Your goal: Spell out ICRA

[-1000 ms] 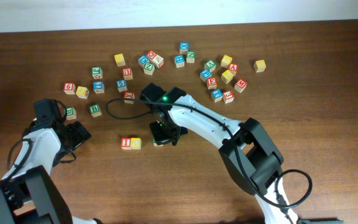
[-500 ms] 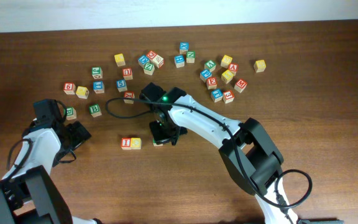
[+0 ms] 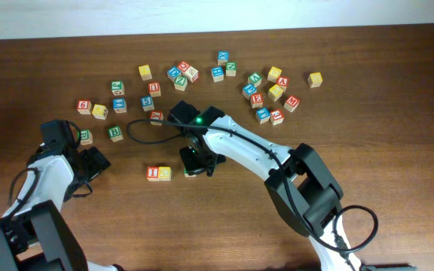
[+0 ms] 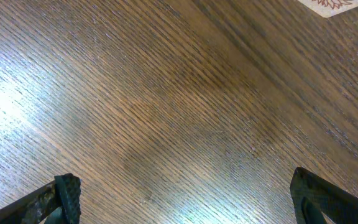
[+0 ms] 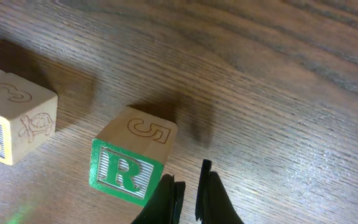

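Near the middle of the table (image 3: 398,188), a little toward the left and near edges: red "I" cube (image 3: 152,173) touching yellow "C" cube (image 3: 164,173) on its right, side by side in a row. Just right of that pair, across a small gap: green "R" cube (image 3: 191,172), mostly hidden from above under the right hand (image 3: 196,159).

From the right wrist camera: green "R" cube (image 5: 127,172) flat on the wood, lettered green face toward the lens, a "5" on a side face. Yellow "C" cube (image 5: 14,127) at the left, apart from it, showing a "3" and a small turtle drawing. Right hand (image 5: 190,196) closed, fingers nearly together with only a thin slit between, gripping nothing, just beside the lower right corner of the "R" cube. Impossible to judge whether touching that corner.

Red "A" cube (image 3: 282,82) well apart, in the cluster of loose cubes (image 3: 266,94) toward the far right corner, letter barely legible. More cubes scattered along the far edge and toward the left edge.

Left hand (image 3: 93,162) near the left edge. From its wrist camera: left hand (image 4: 185,193) wide open, empty, fingertips (image 4: 67,193) over bare wood.
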